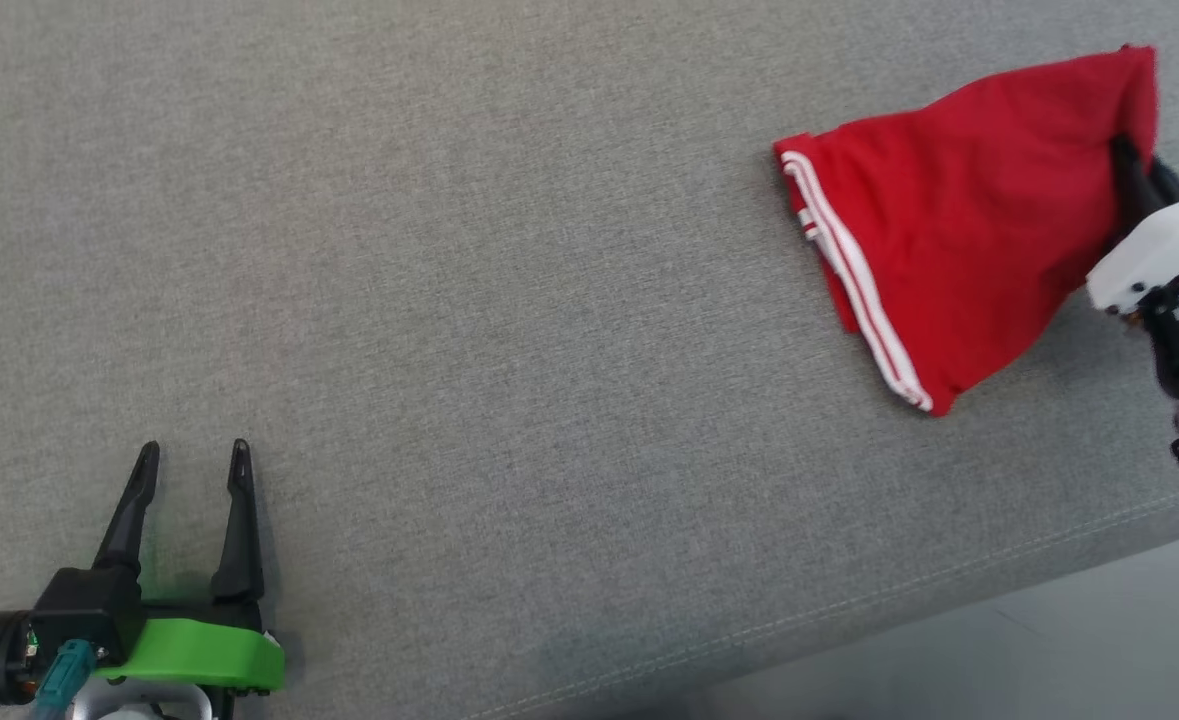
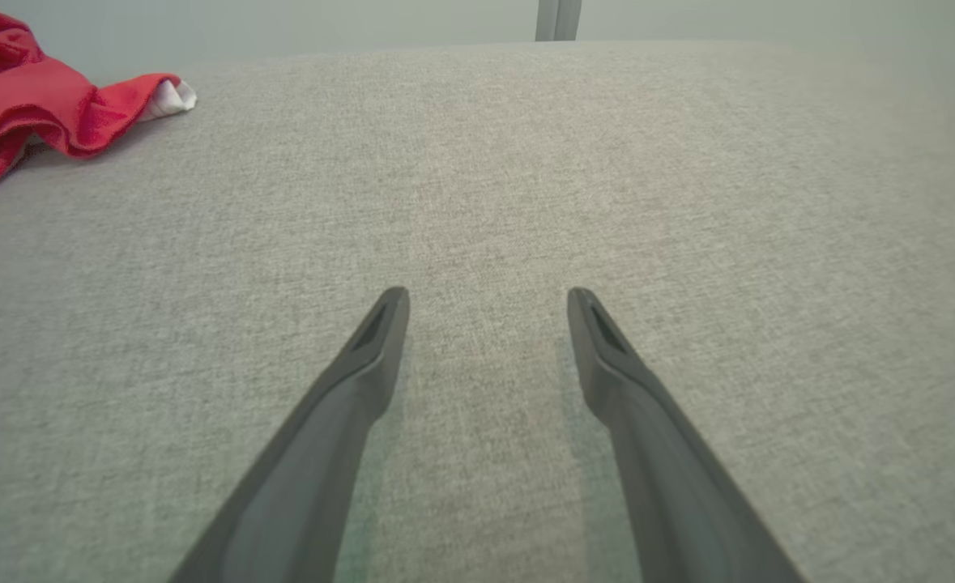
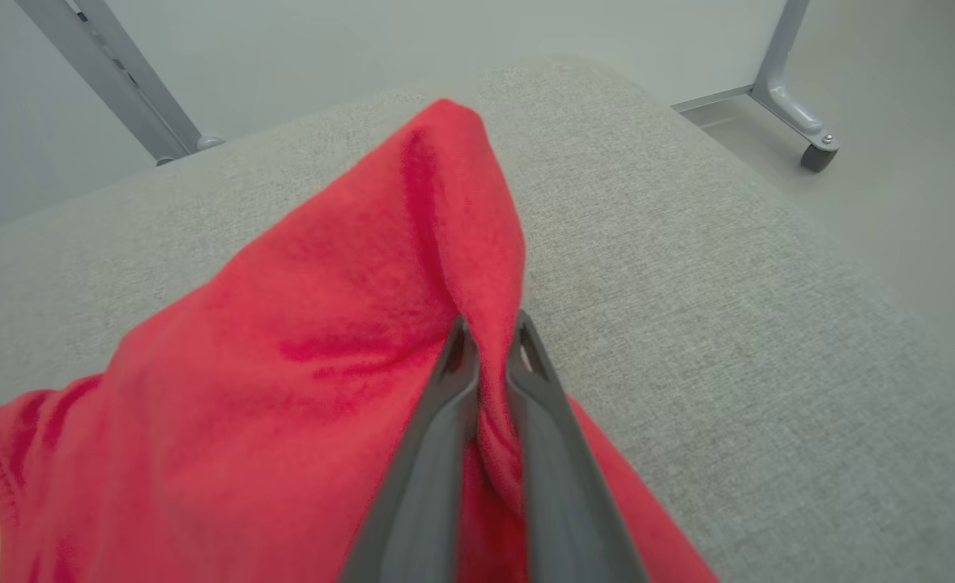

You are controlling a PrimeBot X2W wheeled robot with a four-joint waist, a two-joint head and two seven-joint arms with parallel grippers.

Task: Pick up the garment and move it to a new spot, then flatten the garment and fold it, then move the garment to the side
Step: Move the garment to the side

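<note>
The garment (image 1: 959, 200) is red with white stripes along one edge and sits at the upper right of the grey fabric surface, its far right edge lifted. My right gripper (image 1: 1129, 165) is shut on that lifted edge. In the right wrist view a fold of the red garment (image 3: 347, 340) is pinched between the right gripper (image 3: 489, 328) fingers. My left gripper (image 1: 194, 455) rests open at the lower left, far from the cloth, with nothing between its fingers. In the left wrist view the left gripper (image 2: 487, 300) stands open over bare fabric, and another red garment (image 2: 31, 97) shows at the top left.
The grey upholstered surface (image 1: 509, 330) has a stitched front edge (image 1: 849, 610) at the lower right, with pale floor (image 1: 1049, 660) beyond it. A metal frame leg with a caster (image 3: 813, 150) stands on the floor past the surface's far corner.
</note>
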